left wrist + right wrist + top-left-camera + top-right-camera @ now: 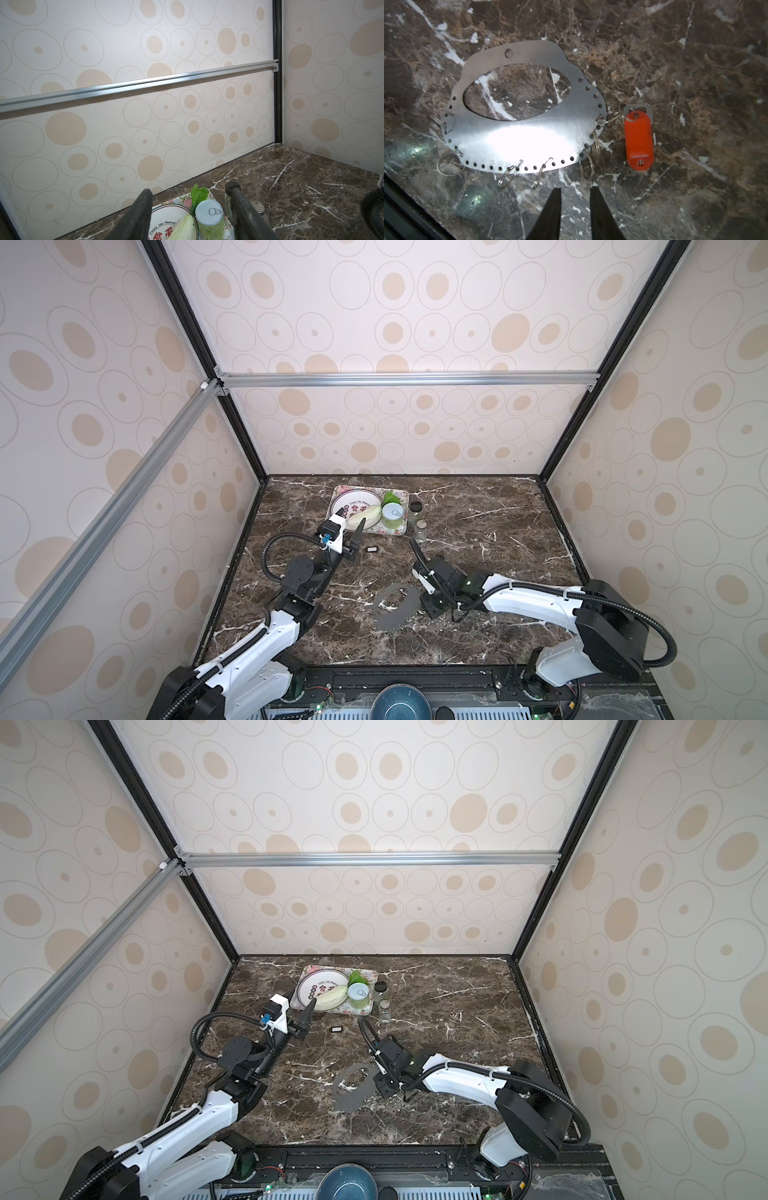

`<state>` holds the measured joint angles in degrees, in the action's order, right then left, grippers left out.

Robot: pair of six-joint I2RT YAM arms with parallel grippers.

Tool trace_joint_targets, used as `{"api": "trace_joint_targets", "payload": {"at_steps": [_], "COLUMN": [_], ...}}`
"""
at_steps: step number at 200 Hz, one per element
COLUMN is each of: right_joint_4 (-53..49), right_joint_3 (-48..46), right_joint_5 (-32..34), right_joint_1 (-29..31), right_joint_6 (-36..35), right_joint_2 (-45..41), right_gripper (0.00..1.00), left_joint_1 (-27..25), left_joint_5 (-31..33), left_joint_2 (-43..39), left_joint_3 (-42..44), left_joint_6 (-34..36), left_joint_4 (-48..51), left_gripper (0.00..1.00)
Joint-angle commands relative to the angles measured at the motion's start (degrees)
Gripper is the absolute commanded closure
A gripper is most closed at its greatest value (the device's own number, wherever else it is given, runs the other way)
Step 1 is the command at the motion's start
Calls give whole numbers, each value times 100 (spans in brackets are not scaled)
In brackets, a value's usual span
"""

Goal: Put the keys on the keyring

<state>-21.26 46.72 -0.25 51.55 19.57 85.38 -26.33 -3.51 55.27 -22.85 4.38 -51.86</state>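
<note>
The keyring (529,141), a flat grey metal oval with holes along its rim and several small wire rings, lies on the marble in both top views (392,620) (351,1100). A red-orange key (639,141) hangs by a wire ring from its edge; it shows only in the right wrist view. A black key (372,550) (336,1029) lies alone, further back. My right gripper (575,188) (430,608) hovers beside the keyring, open a little and empty. My left gripper (190,188) (351,517) is raised near the tray, open and empty.
At the back stands a floral tray (399,532) with a white plate (353,502), a cabbage (363,516) and a green can (392,514). A bottle (415,510) and a shaker (421,529) stand beside it. A blue bowl (401,701) sits at the front edge.
</note>
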Motion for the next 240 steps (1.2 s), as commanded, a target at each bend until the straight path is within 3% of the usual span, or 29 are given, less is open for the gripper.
{"api": "trace_joint_targets", "payload": {"at_steps": [1, 103, 240], "right_joint_4": [-25, 322, 427], "right_joint_3": [61, 111, 160], "right_joint_5": [11, -166, -274], "right_joint_1": [-114, -209, -275], "right_joint_6": [82, 3, -71], "right_joint_2": [87, 461, 603], "right_gripper": [73, 77, 97], "left_joint_1": [59, 57, 57], "left_joint_5": [-36, -36, -27], "left_joint_2": [-78, -83, -77], "left_joint_3": [-26, -22, -18], "left_joint_6": [-66, -61, -60], "left_joint_4": [-220, -229, -236], "left_gripper": [40, 40, 40]}}
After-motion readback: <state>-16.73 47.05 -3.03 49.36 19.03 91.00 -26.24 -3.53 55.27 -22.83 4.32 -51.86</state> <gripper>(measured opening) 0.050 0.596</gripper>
